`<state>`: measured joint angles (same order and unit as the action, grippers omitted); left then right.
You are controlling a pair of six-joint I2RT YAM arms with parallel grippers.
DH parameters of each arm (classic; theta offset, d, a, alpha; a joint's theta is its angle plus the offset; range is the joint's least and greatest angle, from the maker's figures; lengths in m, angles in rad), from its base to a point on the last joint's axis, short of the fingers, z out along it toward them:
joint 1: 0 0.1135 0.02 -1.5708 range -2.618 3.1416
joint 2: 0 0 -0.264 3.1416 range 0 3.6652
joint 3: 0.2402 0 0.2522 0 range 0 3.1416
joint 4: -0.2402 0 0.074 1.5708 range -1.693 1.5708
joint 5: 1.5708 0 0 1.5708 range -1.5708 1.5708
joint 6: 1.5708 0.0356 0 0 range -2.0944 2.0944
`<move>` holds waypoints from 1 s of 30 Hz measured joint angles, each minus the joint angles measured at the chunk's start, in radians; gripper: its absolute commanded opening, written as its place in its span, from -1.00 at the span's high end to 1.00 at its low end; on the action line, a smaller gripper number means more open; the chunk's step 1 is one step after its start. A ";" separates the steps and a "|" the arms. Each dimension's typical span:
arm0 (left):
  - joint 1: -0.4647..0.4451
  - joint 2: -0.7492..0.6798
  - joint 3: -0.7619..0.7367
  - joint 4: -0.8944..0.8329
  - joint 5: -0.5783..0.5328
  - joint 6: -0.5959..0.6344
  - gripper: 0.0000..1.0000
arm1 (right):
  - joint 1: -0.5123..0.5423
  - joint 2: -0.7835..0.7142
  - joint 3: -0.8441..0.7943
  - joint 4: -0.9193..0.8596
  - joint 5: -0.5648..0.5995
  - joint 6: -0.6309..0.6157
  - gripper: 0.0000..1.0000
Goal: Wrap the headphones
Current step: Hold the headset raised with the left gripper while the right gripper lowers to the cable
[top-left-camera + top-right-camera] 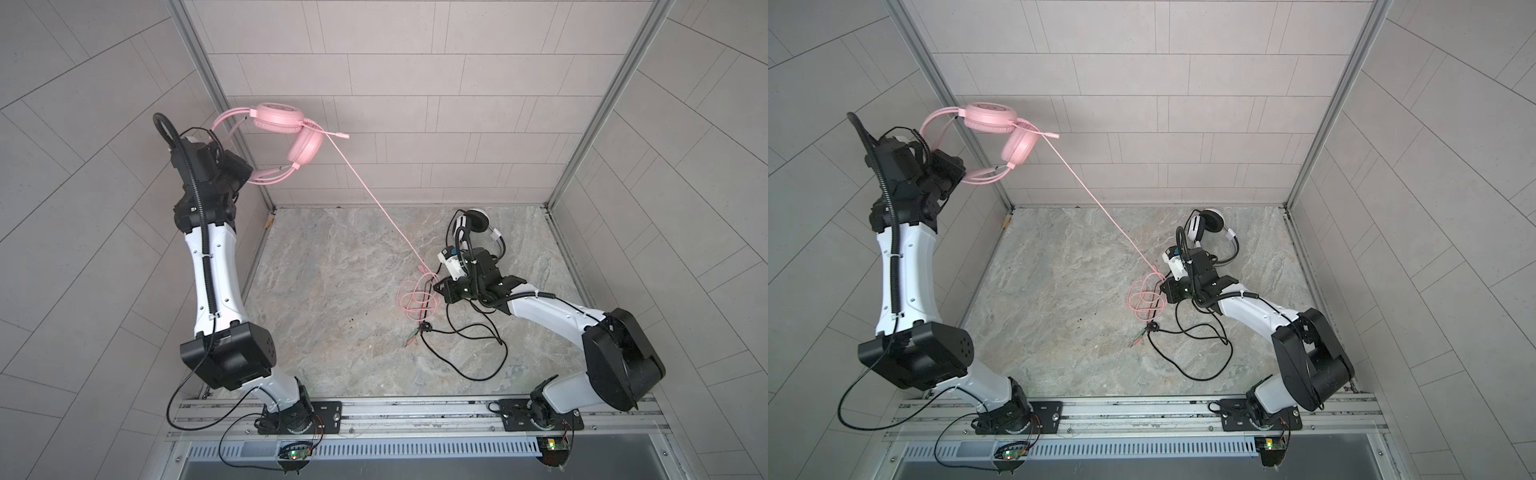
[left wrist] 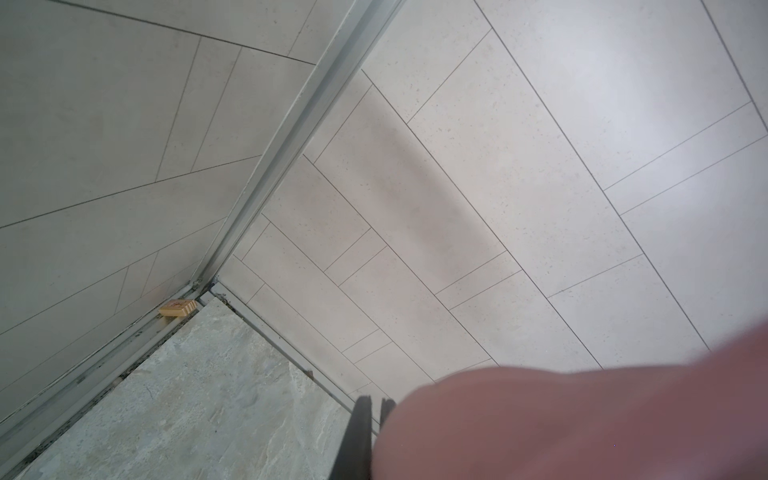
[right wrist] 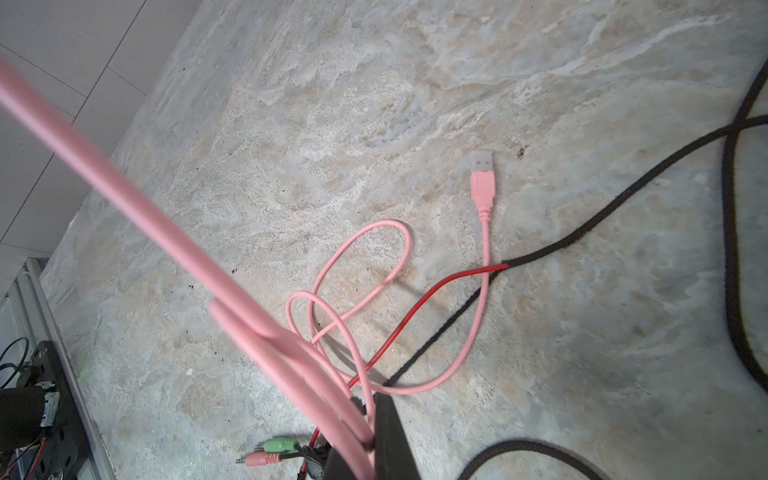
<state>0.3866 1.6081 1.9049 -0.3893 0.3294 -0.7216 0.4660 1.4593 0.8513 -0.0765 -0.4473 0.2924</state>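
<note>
The pink headphones (image 1: 286, 124) (image 1: 1000, 124) hang high by the back left post, and my left gripper (image 1: 248, 178) is shut on their headband. In the left wrist view a blurred pink mass (image 2: 582, 415) lies against the close-set fingers (image 2: 361, 440). Their thin pink cable (image 1: 374, 199) runs taut down to my right gripper (image 1: 436, 279) (image 3: 370, 405), which is shut on it just above the table. Slack pink loops (image 3: 357, 266) and a USB plug (image 3: 482, 183) lie on the table. The white-and-black headphones (image 1: 478, 222) (image 1: 1208, 222) rest behind the right wrist.
A long black cable (image 1: 478, 332) (image 3: 623, 195) snakes over the marble table (image 1: 332, 291) under and in front of the right arm, ending in green and pink jack plugs (image 3: 274, 451). A small yellow block (image 2: 178, 308) sits in the back left corner. Tiled walls enclose three sides.
</note>
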 measured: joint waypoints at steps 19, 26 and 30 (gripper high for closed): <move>0.007 0.002 -0.002 0.121 0.063 -0.135 1.00 | 0.006 0.028 0.032 -0.079 -0.017 0.023 0.27; -0.013 0.001 -0.007 0.124 0.103 -0.154 1.00 | 0.078 0.251 0.215 0.068 -0.113 0.030 0.03; -0.022 -0.002 -0.021 0.122 0.118 -0.153 1.00 | 0.113 0.405 0.337 0.137 -0.158 0.023 -0.14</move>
<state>0.3645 1.6058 1.8835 -0.2676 0.4477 -0.8749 0.5793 1.8645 1.1881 0.0605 -0.6052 0.3157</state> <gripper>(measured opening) 0.079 0.543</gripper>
